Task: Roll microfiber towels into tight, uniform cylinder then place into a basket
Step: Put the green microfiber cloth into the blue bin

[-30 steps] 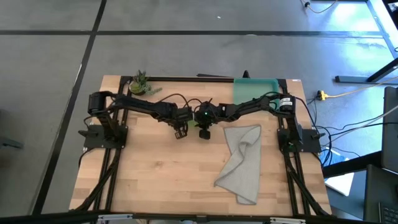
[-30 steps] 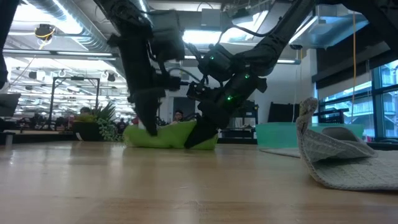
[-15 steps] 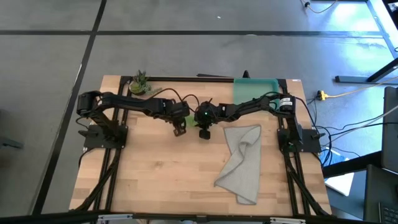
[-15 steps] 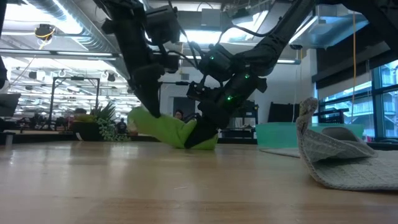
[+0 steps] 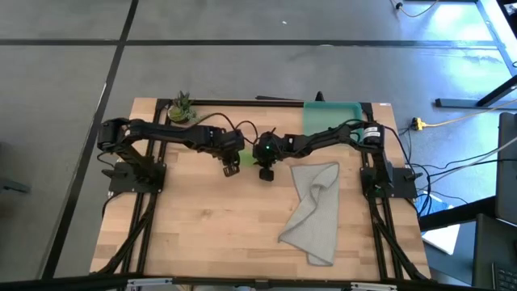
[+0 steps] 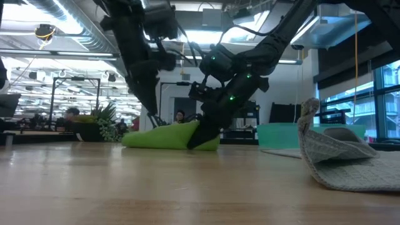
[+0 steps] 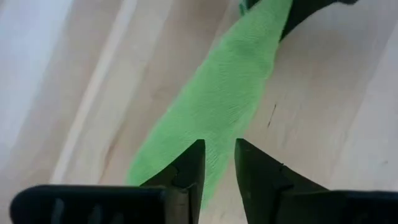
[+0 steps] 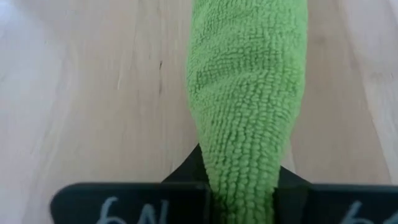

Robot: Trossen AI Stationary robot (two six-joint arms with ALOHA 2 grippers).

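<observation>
**Release of green towel by left gripper; right gripper retains hold**

Left gripper (image 5: 231, 169) has let go of the green towel (image 6: 164, 137). Half a second ago its closed fingers held the towel's left end lifted off the table; a second ago that end lay low under the same closed grip. Now, in the left wrist view, the left fingers (image 7: 186, 174) stand slightly apart with a gap between them, hovering above the towel (image 7: 211, 118) and not gripping it. In the low view the towel has dropped back flat on the table (image 5: 210, 234) as a low, elongated roll.

Right gripper (image 5: 265, 171) has not moved across the three moments. Its fingers are clamped on the towel's other end; the right wrist view shows the cloth (image 8: 245, 106) pinched between them and running away from the camera.

Position: the green towel lies at table centre, between the two grippers. The grey towel (image 5: 317, 208) lies crumpled and unrolled at about 4 o'clock from it, well apart. The basket (image 5: 332, 118) sits at the table's far edge, about 2 o'clock from the green towel, with nothing visible in it.

Assessment: the roll appears loose and tapered, not a tight uniform cylinder. The release suggests a regrasp or a one-handed carry to the basket. Risk: held by one end only, the roll may unwind. The grey towel remains untouched.
</observation>
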